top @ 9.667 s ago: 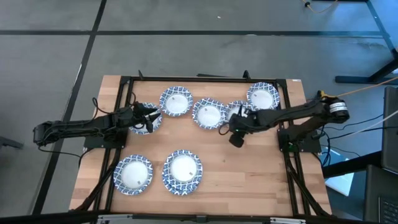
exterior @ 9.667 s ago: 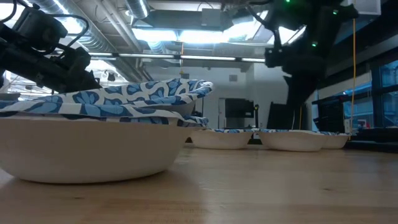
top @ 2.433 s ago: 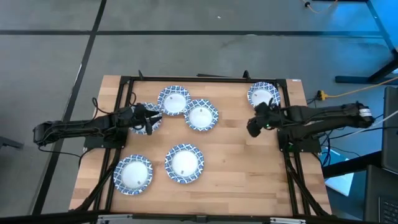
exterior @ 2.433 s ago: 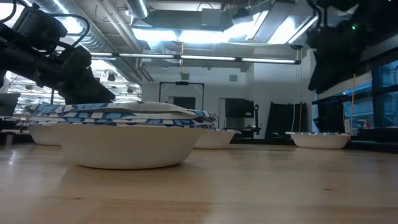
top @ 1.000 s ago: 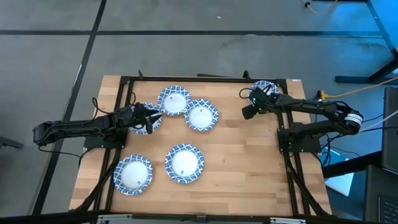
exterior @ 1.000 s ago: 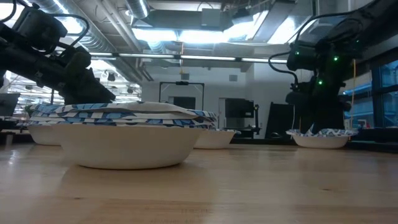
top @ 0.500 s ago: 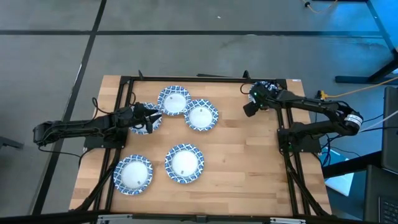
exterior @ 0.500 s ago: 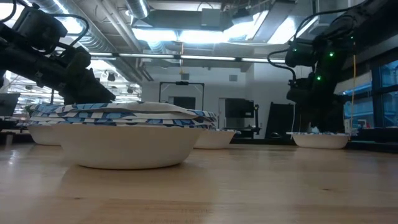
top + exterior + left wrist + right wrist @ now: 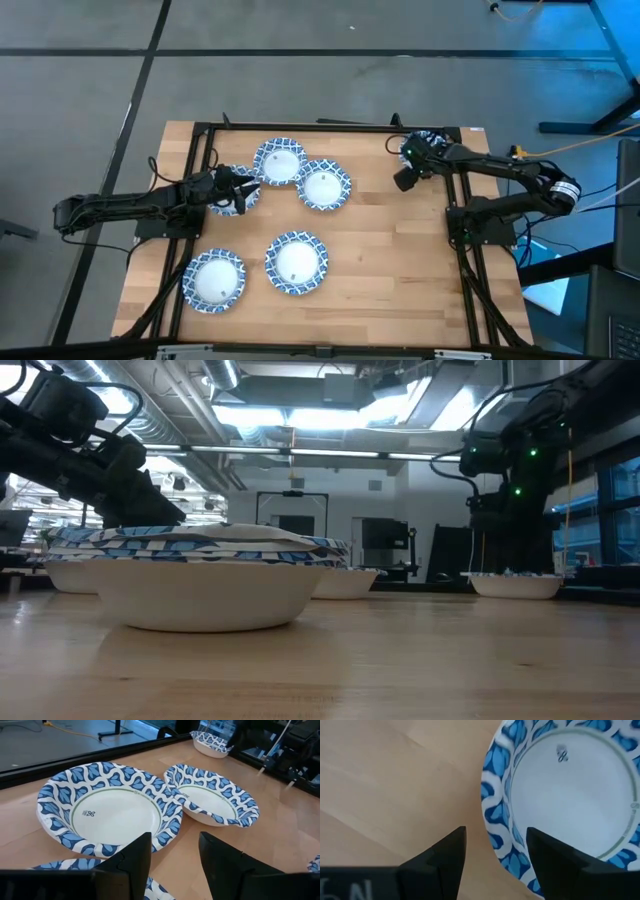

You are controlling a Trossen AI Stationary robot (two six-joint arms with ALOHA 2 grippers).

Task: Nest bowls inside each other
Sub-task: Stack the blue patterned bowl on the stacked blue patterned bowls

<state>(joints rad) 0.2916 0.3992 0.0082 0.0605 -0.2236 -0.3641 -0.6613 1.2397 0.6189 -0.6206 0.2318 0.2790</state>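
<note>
Blue-and-white patterned bowls stand on the wooden table: two at the near side [image 9: 216,280] [image 9: 295,263], two touching at the far middle [image 9: 281,161] [image 9: 324,186], one under my left gripper [image 9: 226,196], one at the far right corner [image 9: 426,138]. My left gripper [image 9: 243,187] hovers open just above its bowl's rim [image 9: 159,889], pointing at the far-middle pair [image 9: 107,810]. My right gripper [image 9: 408,166] points down, open, over the far-right bowl [image 9: 570,795], its fingers either side of the rim [image 9: 495,840]; no touch shows.
A black frame runs along the table's far edge [image 9: 330,126] and along both sides. The right half of the table [image 9: 400,260] is bare wood but for the far-right bowl. In the low view the near bowl [image 9: 205,585] fills the foreground, with the far-right bowl [image 9: 517,586] well off to the right.
My right gripper has moved toward the table's far edge over the far-right bowl, and its wrist has turned. That bowl's rim, tipped up a second ago in the low view, now lies level. The left arm has kept still.
</note>
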